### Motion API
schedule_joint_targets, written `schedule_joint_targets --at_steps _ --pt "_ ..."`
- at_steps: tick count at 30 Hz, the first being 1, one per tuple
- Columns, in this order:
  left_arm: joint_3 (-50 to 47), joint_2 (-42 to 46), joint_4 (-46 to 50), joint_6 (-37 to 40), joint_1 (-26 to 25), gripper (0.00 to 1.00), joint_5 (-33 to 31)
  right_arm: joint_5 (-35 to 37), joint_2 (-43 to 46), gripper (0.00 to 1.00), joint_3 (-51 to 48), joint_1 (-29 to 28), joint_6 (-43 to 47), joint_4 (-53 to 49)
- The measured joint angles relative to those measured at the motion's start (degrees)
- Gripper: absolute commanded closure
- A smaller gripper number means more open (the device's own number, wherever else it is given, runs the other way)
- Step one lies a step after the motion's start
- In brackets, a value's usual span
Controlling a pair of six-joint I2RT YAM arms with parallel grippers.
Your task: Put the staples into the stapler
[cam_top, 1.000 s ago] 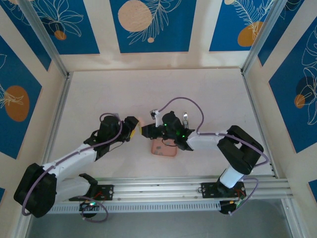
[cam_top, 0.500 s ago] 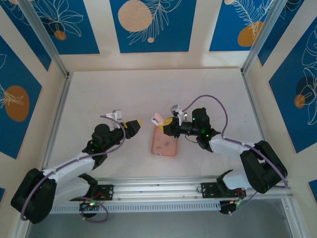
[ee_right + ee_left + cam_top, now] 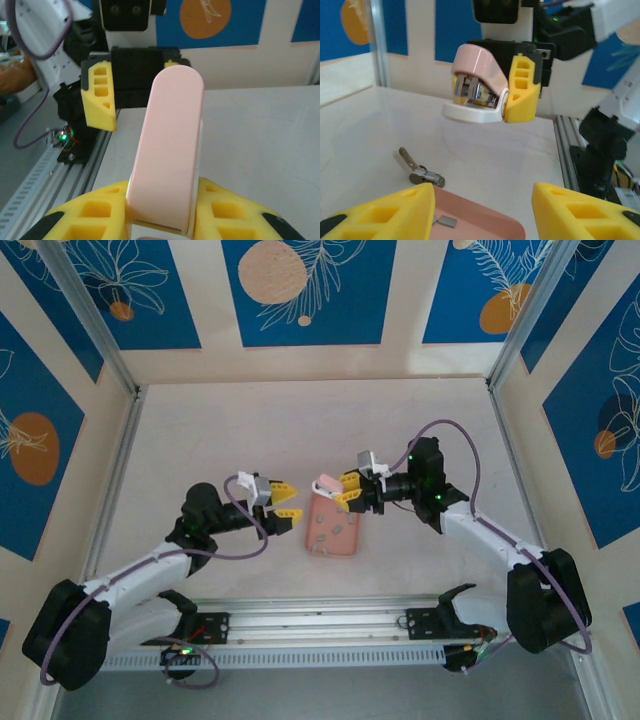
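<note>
The stapler (image 3: 324, 485), pink on top with a white base, hangs in the air over the far end of the salmon-pink tray (image 3: 340, 548). My right gripper (image 3: 348, 492) is shut on the stapler's rear; from the right wrist the stapler (image 3: 172, 150) stands between the yellow fingers (image 3: 95, 217). Its metal front (image 3: 475, 82) faces my left gripper (image 3: 290, 503), which is open and empty, level with the tray's left edge. Tiny grey staples (image 3: 325, 530) lie loose in the tray; one staple (image 3: 448, 222) shows between the left fingers (image 3: 385, 212).
A small metal tool (image 3: 420, 170) lies on the table just beyond the tray. The aluminium rail (image 3: 380, 615) with both arm bases runs along the near edge. Metal posts and blue-patterned panels wall in the white table (image 3: 300, 420).
My right arm drew back to the right, carrying the stapler. The left gripper swung round to face it beside the tray, and its jaws have narrowed somewhat.
</note>
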State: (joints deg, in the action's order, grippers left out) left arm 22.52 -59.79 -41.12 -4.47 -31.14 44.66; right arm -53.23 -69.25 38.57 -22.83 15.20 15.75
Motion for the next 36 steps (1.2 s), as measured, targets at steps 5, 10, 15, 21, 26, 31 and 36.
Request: schedule_joint_targets --at_steps 5,10,15,21,26,31,36 --pt "2.64 0.00 5.22 7.26 -0.07 0.46 4.04 -0.15 0.15 1.00 0.39 -3.39 7.76 -6.97" --pt "4.11 -0.15 9.07 11.39 -0.28 0.50 6.47 -0.13 -0.22 1.00 1.86 -5.46 12.20 -10.78" --pt "4.74 -1.27 10.75 13.07 -0.76 0.54 7.89 -0.09 -1.40 1.00 3.85 -6.86 14.78 -12.68" --pt "5.51 -2.45 11.82 13.97 -1.25 0.58 9.38 0.13 -2.86 1.00 4.61 -8.02 16.37 -14.08" --pt "5.90 -2.80 12.09 14.08 -1.40 0.66 10.12 0.26 -3.61 1.00 5.40 -8.35 17.59 -15.45" --pt "6.32 -3.08 12.15 14.08 -1.40 0.67 10.43 0.22 -3.85 1.00 6.03 -8.57 18.25 -16.28" --pt "6.40 -3.23 12.76 14.08 -1.40 0.73 10.54 0.04 -4.13 1.00 6.12 -8.55 18.62 -16.81"
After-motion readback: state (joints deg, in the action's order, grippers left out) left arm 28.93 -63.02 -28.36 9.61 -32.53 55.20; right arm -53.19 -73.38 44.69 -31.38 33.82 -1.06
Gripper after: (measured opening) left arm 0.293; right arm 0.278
